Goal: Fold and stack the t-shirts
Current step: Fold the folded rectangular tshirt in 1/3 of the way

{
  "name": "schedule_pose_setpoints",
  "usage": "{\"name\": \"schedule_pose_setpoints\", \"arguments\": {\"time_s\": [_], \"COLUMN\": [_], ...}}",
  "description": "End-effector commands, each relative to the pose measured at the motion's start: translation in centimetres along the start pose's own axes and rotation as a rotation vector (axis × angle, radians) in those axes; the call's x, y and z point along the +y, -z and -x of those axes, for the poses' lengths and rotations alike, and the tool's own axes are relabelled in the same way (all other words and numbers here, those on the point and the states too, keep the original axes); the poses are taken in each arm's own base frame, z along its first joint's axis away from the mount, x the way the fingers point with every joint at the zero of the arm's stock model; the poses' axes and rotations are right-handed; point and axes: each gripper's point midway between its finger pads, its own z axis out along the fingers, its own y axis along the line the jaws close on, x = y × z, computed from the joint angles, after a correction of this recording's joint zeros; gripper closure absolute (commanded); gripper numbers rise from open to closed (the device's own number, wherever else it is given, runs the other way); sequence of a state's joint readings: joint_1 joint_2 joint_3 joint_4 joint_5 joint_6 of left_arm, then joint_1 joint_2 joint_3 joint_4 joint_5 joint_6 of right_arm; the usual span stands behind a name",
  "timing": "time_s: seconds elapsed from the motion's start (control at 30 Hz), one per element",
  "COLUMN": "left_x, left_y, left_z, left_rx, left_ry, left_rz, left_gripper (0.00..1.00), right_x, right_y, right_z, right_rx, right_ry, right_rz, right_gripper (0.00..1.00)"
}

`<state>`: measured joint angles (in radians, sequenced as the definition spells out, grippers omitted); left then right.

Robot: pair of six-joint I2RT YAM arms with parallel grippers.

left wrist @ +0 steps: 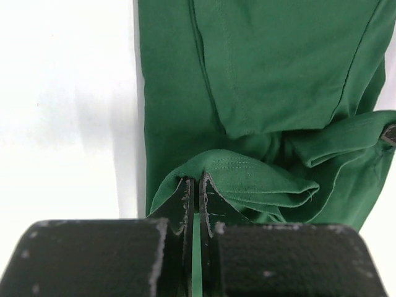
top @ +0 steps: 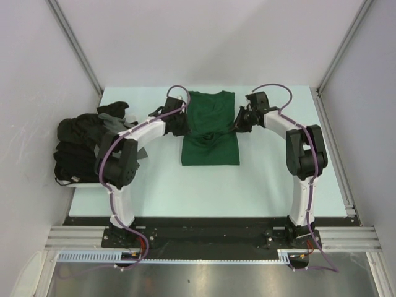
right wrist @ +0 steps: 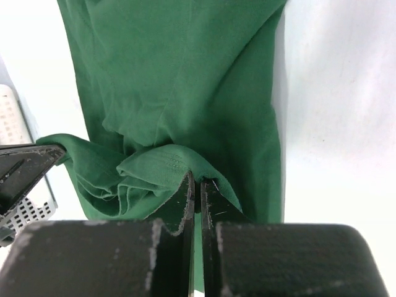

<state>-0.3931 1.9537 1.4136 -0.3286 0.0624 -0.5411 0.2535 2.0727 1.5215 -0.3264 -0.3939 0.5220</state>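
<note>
A dark green t-shirt (top: 210, 130) lies lengthwise in the middle of the table, partly folded and bunched at its middle. My left gripper (top: 181, 124) is at its left edge, shut on a fold of the green cloth (left wrist: 247, 179). My right gripper (top: 238, 122) is at its right edge, shut on another fold of the green cloth (right wrist: 154, 170). Black and dark grey t-shirts (top: 86, 145) lie in a loose heap at the table's left side.
The pale table (top: 260, 185) is bounded by white walls at the back and sides. A metal frame rail (top: 334, 124) runs along the right edge. The arm bases stand on a black bar (top: 204, 229) at the near edge.
</note>
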Motion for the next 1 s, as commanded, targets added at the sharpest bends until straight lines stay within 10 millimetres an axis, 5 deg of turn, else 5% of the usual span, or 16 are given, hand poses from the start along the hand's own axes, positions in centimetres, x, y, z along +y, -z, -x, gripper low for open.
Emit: {"name": "schedule_pose_setpoints", "arguments": {"time_s": [0.0,0.27,0.37,0.4,0.47,0.6,0.63,0.77,0.8,0.87,0.9,0.97], "left_x": [-0.7,0.1,-0.1,-0.7,-1.5,-4.3,-4.5,-4.9,-4.0,-4.6,-3.3,-4.1], "left_y": [-0.2,-1.3,-0.3,0.6,2.1,8.8,9.6,13.2,12.1,14.2,13.1,14.0], "left_z": [2.6,3.8,5.1,6.1,7.8,11.3,10.7,6.8,3.8,2.8,-0.4,-1.3], "left_rx": [-0.044,-0.031,-0.049,-0.063,-0.090,-0.179,-0.171,-0.174,-0.133,-0.173,-0.109,-0.141], "left_ry": [-0.022,-0.041,-0.081,-0.092,-0.129,-0.147,-0.141,-0.036,-0.017,0.044,0.076,0.122], "left_rz": [-0.029,0.008,0.023,0.022,0.009,-0.050,-0.066,-0.164,-0.182,-0.255,-0.254,-0.326], "left_gripper": [1.00,0.99,0.48,0.17,0.01,0.00,0.00,0.01,0.01,0.01,0.01,0.02], "right_x": [0.3,0.0,1.0,1.9,4.1,8.0,9.8,11.2,11.5,12.7,12.5,13.2], "right_y": [-0.6,-1.4,-0.4,0.5,2.2,6.4,7.9,8.1,7.9,7.3,6.5,5.0], "right_z": [1.7,2.5,3.4,4.1,5.3,6.2,5.7,0.5,-0.2,-2.5,-3.6,-5.0], "right_rx": [-0.027,-0.008,-0.016,-0.036,-0.063,-0.104,-0.116,-0.066,-0.067,-0.043,-0.026,-0.017], "right_ry": [-0.002,-0.002,0.005,0.016,0.045,0.087,0.108,0.149,0.158,0.162,0.134,0.129], "right_rz": [0.010,-0.006,0.018,0.042,0.099,0.182,0.217,0.219,0.221,0.250,0.265,0.283], "right_gripper": [1.00,0.99,0.59,0.51,0.35,0.26,0.25,0.26,0.26,0.31,0.31,0.32]}}
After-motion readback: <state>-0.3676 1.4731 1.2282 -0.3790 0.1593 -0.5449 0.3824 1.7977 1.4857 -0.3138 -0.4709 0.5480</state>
